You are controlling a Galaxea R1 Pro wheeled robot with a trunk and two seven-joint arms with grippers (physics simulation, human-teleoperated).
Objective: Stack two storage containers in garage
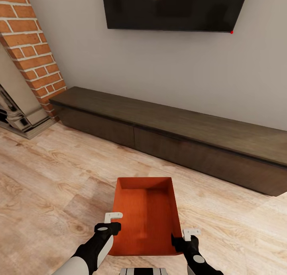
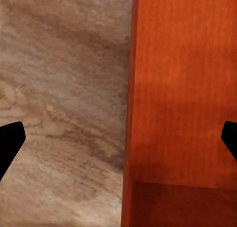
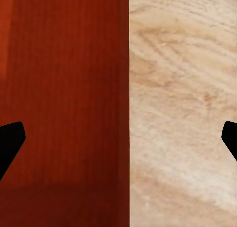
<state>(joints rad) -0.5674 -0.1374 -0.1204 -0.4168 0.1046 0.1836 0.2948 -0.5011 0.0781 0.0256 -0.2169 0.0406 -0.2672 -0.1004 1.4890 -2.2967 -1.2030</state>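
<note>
The bin (image 1: 145, 215) sits between the left end effector (image 1: 110, 223) and right end effector (image 1: 186, 237), above the floor (image 1: 48, 179). Beyond it, a low cabinet (image 1: 179, 143) runs along the wall, television (image 1: 175, 7) above, fireplace (image 1: 28, 59) left.

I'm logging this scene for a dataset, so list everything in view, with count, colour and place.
Storage container: one, orange-red, topless, in front of the robot over the wood floor, between both pincers.
Floor: light wood planks, across the foreground.
Low cabinet: one, dark brown, long, against the wall.
TV: one, black, on the wall above the cabinet.
Wall: pale grey, behind the cabinet.
Brick fireplace: one, red brick, far left.
Left pincer: black and white, open, straddling the container's left wall.
Right pincer: black and white, open, straddling its right wall.
</note>
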